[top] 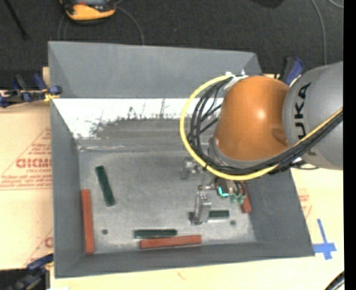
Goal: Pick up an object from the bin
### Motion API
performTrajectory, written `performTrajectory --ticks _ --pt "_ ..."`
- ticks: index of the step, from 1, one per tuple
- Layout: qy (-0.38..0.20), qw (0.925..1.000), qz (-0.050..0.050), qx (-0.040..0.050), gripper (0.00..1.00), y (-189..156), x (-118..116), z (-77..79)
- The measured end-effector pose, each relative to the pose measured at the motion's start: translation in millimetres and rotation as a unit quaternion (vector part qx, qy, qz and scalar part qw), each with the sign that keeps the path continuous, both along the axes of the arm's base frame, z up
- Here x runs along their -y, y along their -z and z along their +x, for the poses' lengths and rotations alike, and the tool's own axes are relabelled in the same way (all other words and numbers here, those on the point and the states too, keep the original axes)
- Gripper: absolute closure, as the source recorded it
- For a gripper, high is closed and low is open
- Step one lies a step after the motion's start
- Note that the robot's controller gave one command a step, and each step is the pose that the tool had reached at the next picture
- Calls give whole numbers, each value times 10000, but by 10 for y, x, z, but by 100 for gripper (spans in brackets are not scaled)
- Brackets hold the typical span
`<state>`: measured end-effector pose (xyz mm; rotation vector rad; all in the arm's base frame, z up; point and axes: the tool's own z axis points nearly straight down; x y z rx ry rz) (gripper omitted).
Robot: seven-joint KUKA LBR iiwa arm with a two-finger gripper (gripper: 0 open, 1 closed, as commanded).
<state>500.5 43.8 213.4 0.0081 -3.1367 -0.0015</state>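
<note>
Bin (63,180), near wall first: a long red-brown bar (170,241) lies flat along the near edge of the floor. A dark green bar (155,234) lies just behind it, parallel, near or touching it; which one cannot be told.

Left side: a second red-brown bar (88,221) runs along the foot of the left wall. A tilted green bar (104,186) lies beside it, a little farther back and apart from it.

Right front of the floor: the gripper (199,215) is down low at the left end of a short dark green bar (219,213), which lies flat, parallel to the near wall. Contact with it cannot be told. Whether the tool is released or clenched cannot be told either, and nothing is seen grasped. A small red-brown piece (245,205) shows just right of the short bar, partly under the arm.

Farther back and above: the orange cover (250,122) of the wrist, ringed by looped cables (190,132), hangs over the right half of the bin.
</note>
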Motion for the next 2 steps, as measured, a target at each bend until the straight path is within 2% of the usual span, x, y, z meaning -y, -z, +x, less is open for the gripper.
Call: performTrajectory --ticks 1,2 --pt "5 10000 4 40 0 -41 0 15" --pt "-316 9995 -8 45 0 166 245 -102"
